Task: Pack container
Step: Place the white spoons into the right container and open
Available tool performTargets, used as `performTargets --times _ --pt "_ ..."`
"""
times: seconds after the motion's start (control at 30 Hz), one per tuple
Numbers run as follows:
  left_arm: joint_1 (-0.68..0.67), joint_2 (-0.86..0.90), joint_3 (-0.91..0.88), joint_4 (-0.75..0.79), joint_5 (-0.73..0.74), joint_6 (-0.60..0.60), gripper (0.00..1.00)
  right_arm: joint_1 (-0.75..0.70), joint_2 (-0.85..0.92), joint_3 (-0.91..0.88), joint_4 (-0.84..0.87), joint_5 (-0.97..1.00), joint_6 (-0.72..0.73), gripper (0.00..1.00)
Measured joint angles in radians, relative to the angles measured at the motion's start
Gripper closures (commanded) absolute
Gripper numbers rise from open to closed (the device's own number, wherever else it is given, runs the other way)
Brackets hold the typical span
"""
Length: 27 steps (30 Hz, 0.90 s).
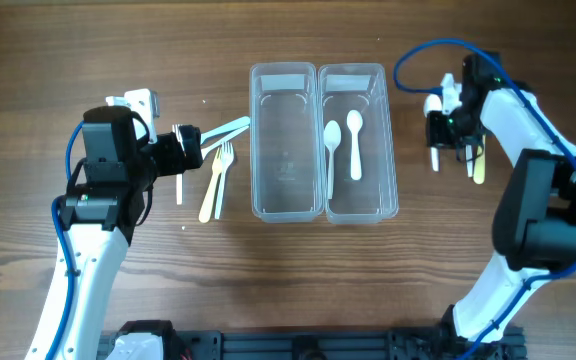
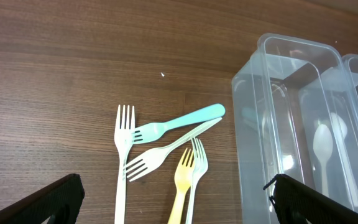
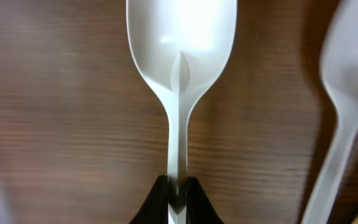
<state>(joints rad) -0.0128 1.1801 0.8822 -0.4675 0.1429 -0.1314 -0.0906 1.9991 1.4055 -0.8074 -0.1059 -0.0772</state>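
Observation:
Two clear containers stand side by side at the table's middle. The left container [image 1: 285, 140] holds nothing. The right container [image 1: 358, 140] holds two white spoons [image 1: 344, 143]. Several plastic forks [image 1: 216, 170] lie left of them: white [image 2: 123, 162], teal [image 2: 179, 124], yellow [image 2: 182, 186] and pale ones. My left gripper [image 2: 179, 205] is open and empty above the forks. My right gripper [image 3: 179, 196] [image 1: 451, 125] is shut on the handle of a white spoon [image 3: 180, 50], right of the containers.
Another pale spoon [image 3: 347, 93] lies on the wood just right of the held one, and it also shows in the overhead view [image 1: 479, 165]. The left container's wall [image 2: 260, 143] stands right of the forks.

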Motion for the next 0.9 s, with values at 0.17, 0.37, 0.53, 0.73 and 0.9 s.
performTargets --times 0.17,0.37,0.53,0.73,0.9 --pt "0.000 0.000 0.000 0.000 0.000 0.000 0.00 0.143 -0.165 0.135 -0.034 -0.043 0.024 0.96" --pt "0.000 0.000 0.000 0.000 0.000 0.000 0.00 0.285 -0.260 0.143 -0.043 -0.060 0.134 0.96" --pt "0.000 0.000 0.000 0.000 0.000 0.000 0.00 0.315 -0.185 0.033 -0.003 -0.096 0.272 0.91" --pt "0.000 0.000 0.000 0.000 0.000 0.000 0.00 0.352 -0.141 -0.008 0.053 -0.130 0.264 0.55" --pt "0.000 0.000 0.000 0.000 0.000 0.000 0.00 0.314 -0.173 0.069 0.069 -0.138 0.207 0.39"
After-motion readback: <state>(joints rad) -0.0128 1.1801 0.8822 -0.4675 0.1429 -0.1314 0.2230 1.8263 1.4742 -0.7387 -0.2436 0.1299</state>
